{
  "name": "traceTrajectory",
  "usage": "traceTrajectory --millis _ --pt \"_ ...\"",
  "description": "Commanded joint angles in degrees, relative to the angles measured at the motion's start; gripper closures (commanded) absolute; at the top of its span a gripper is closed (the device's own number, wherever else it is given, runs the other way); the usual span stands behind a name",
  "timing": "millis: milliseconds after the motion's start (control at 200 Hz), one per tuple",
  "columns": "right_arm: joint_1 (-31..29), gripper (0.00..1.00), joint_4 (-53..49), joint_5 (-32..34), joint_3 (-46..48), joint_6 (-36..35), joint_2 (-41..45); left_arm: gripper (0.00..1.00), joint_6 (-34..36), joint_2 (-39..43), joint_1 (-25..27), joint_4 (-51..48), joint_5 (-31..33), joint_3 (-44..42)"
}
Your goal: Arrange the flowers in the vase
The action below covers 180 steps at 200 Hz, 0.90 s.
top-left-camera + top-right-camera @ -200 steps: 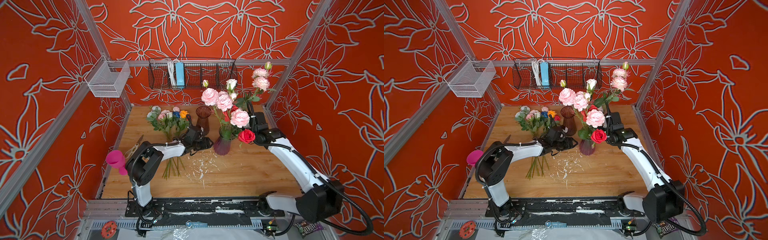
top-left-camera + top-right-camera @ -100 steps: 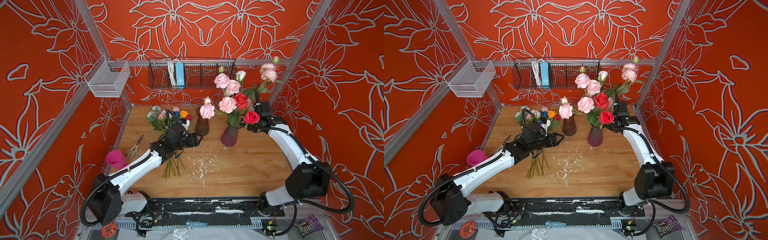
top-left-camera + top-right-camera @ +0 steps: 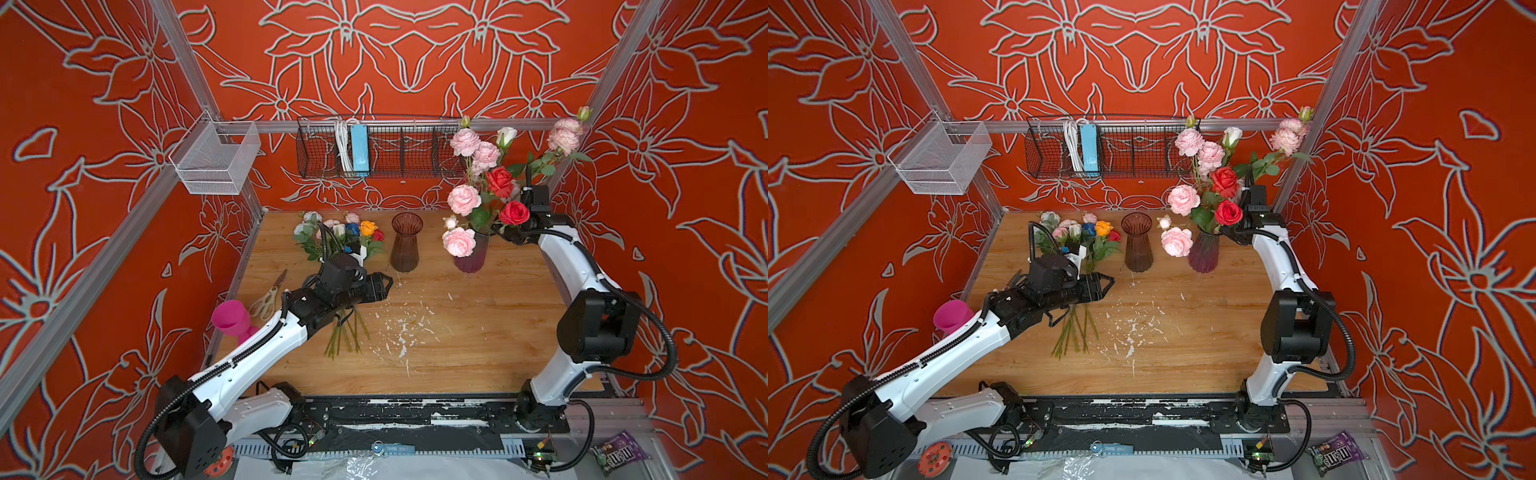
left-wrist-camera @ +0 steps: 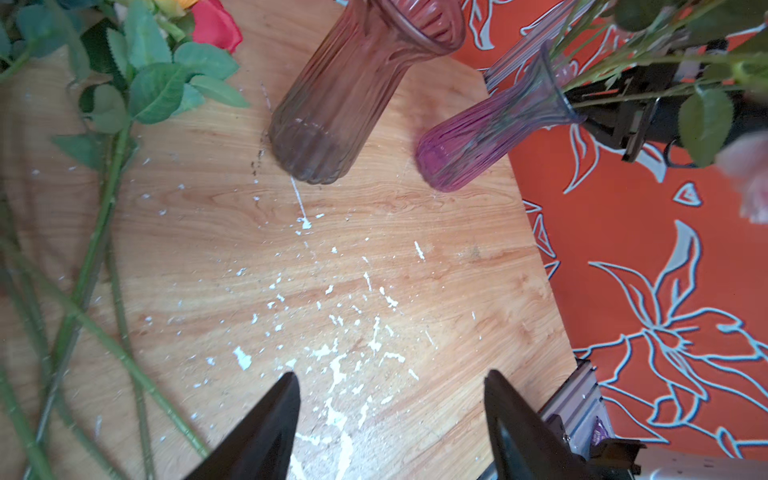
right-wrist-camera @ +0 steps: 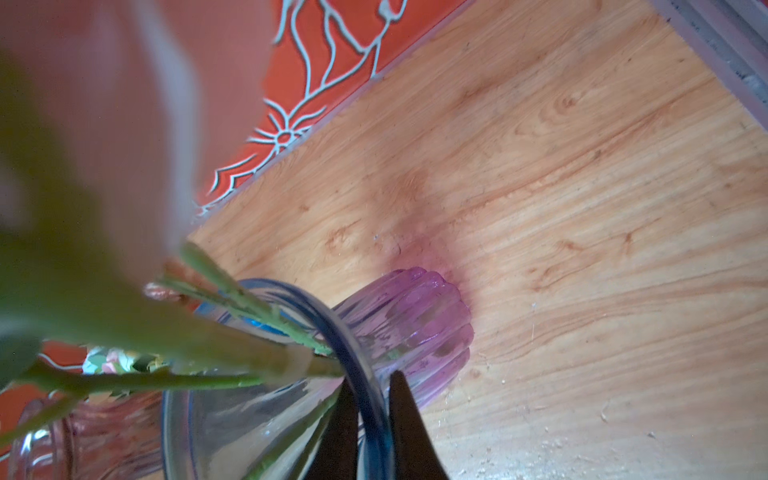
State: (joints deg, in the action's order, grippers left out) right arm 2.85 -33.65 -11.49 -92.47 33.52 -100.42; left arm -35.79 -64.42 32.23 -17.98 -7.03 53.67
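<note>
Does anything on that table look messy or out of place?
Yes: white flecks are scattered across the wooden table in front of the empty brown vase, like chipped paint or crumbs.

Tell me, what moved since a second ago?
The right gripper, shut on the rim of the purple vase, carried it and its bouquet right and toward the back wall. The left gripper, open, drew back a little to the left, away from it. The brown vase, loose flowers, scissors and pink cup stayed put.
</note>
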Motion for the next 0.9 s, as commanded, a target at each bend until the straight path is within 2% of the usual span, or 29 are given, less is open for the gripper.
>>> traceTrajectory --millis 0,120,210,285,645,761,896 --pt "0.8 1.0 0.0 1.6 -1.3 0.1 -3.3 0.29 0.3 0.8 -0.3 -3.8 2.0 3.1" --pt "0.8 1.0 1.4 1.5 -1.1 0.7 -3.3 0.29 -0.1 -0.7 -0.3 -6.5 0.9 6.7" --pt "0.8 0.83 1.6 0.1 -1.7 1.6 -4.2 0.3 -1.8 -1.0 -0.4 -6.7 0.8 8.0" --pt "0.8 0.75 2.5 -0.4 -1.2 2.1 -4.3 0.31 -3.8 -0.3 -0.3 -4.4 1.1 7.0" --pt "1.5 0.65 4.6 -3.5 0.4 3.9 -1.8 0.31 -3.8 -2.0 -0.3 -4.8 1.6 10.1" --pt "1.9 0.59 4.3 -3.9 1.0 4.1 -0.7 0.31 -2.6 -3.0 -0.3 -5.3 1.5 12.0" --pt "3.7 0.51 5.9 -7.4 4.3 4.8 2.2 0.28 -1.3 -4.2 -0.3 -6.1 1.8 14.4"
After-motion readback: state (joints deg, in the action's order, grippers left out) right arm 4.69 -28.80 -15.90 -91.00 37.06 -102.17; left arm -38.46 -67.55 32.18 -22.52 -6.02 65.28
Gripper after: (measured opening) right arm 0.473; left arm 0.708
